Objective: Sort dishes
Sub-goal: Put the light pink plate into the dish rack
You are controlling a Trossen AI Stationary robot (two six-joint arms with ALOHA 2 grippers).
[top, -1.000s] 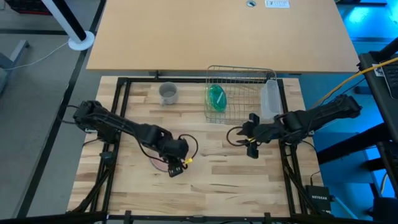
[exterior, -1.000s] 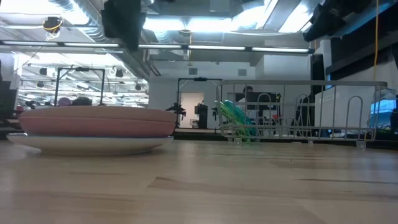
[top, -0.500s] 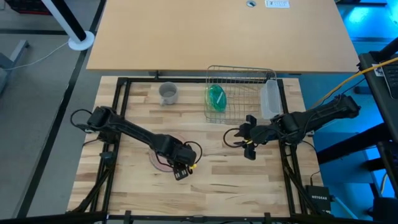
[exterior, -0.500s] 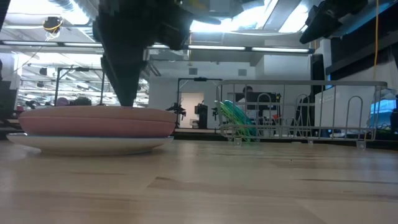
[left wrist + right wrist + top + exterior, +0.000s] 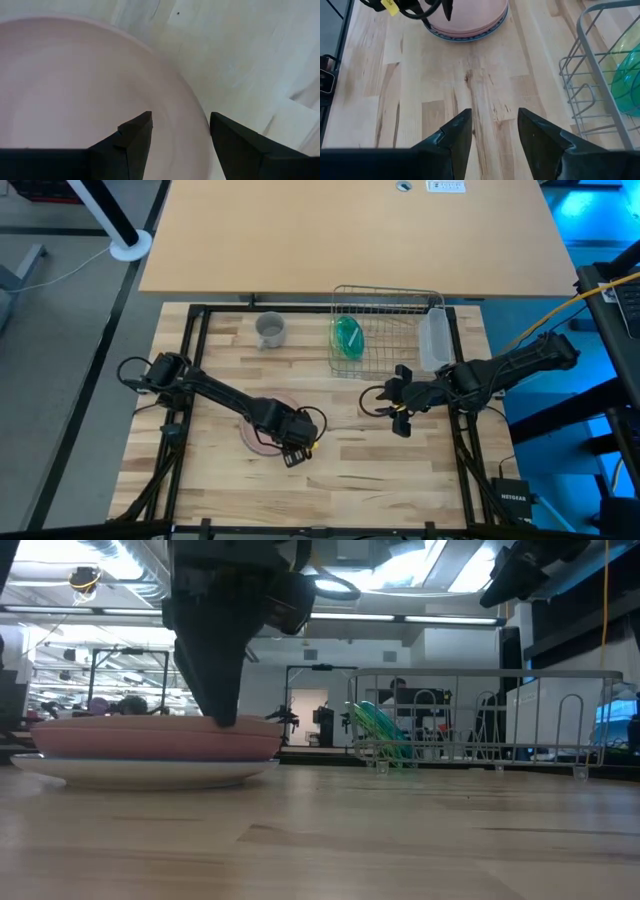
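The pink plate (image 5: 262,432) lies stacked on the white plate with a bluish pattern (image 5: 470,38), left of the table's middle. My left gripper (image 5: 291,452) is open and low over the pink plate's near-right rim (image 5: 192,107). One finger is over the plate's inside and one is outside the rim. The green plate (image 5: 347,337) stands on edge in the wire rack (image 5: 385,292). The grey cup (image 5: 270,330) stands on the table left of the rack. My right gripper (image 5: 392,398) is open and empty, raised right of the middle. My left gripper comes from above, pointing down, with its fingers (image 5: 132,137) on either side of the pink plate's rim (image 5: 250,725). In the low view a fingertip (image 5: 226,718) reaches rim height. I cannot tell whether it touches. The plate lies flat on the white plate.
A translucent tub (image 5: 433,340) stands at the rack's right side. Bare wood lies between the stacked plates and the rack (image 5: 485,95) and along the near edge (image 5: 370,480). Black frame rails run along the table's sides (image 5: 190,350).
My left gripper has come down from above the pink plate to the height of its rim and has shifted a little toward the table's right and near edges. The plates have stayed where they were.
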